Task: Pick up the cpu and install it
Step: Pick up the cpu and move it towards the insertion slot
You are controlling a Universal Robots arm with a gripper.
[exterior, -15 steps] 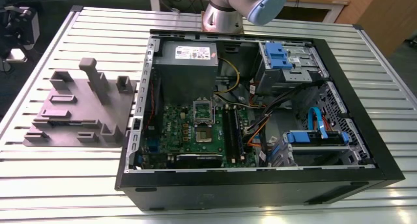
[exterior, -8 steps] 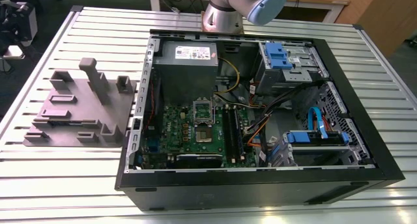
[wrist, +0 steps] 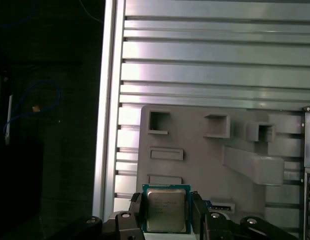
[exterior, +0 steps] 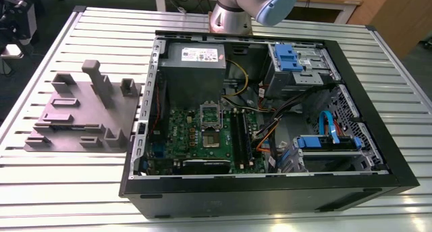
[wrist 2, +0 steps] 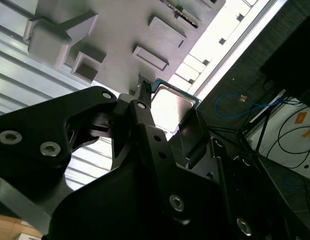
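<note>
In both wrist views the cpu (wrist: 166,209), a small flat square chip with a silvery top and a green rim, sits between my gripper's (wrist: 166,216) two black fingers (wrist: 197,212). The fingers press on two opposite edges, so the gripper is shut on it. In the second wrist view the cpu (wrist 2: 172,102) is held in the gripper (wrist 2: 167,117) in the air above the grey moulded plate (wrist 2: 120,35). The socket (exterior: 211,139), silver-framed with a dark centre, lies on the green motherboard inside the open computer case.
The grey moulded plate (exterior: 81,116) with raised blocks and pockets lies on the slatted metal table (exterior: 68,191) at the exterior view's left. The open black case (exterior: 378,141) holds a grey power supply (exterior: 196,57), blue drive brackets (exterior: 285,57) and cables. The arm's base (exterior: 233,19) stands behind the case.
</note>
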